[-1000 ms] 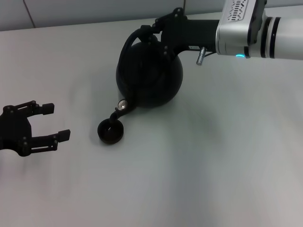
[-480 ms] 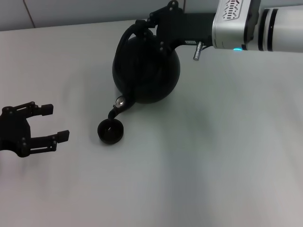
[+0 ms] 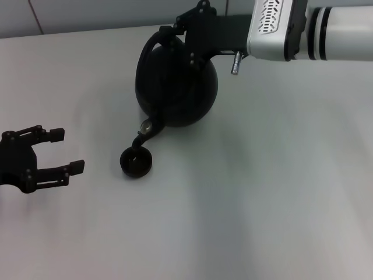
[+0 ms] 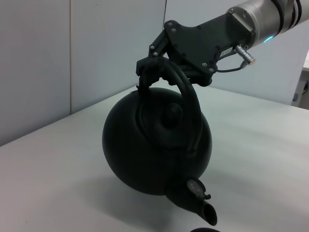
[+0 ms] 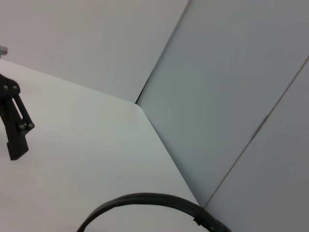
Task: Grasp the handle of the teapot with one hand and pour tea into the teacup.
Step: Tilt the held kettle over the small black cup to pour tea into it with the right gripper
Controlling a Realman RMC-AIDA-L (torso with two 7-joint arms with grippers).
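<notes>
The black round teapot [image 3: 175, 87] hangs tilted in the air at the table's far middle, spout [image 3: 141, 139] down over the small dark teacup [image 3: 136, 162]. My right gripper [image 3: 180, 36] is shut on the arched handle [image 3: 152, 42] from the right. The left wrist view shows the teapot [image 4: 154, 150], its handle [image 4: 186, 96], the right gripper [image 4: 157, 65] clamped on it, and the cup's rim [image 4: 205, 230] under the spout. My left gripper [image 3: 67, 151] is open and empty at the left edge, apart from the cup. The right wrist view shows only the handle's arc [image 5: 145, 200] of the teapot.
The white table [image 3: 262, 192] borders a grey wall at the back [image 3: 87, 14]. My left gripper's finger [image 5: 14, 125] shows far off in the right wrist view.
My right gripper has lifted the teapot and carried it slightly left and back, tipping the spout further down over the teacup. The left arm has not moved.
</notes>
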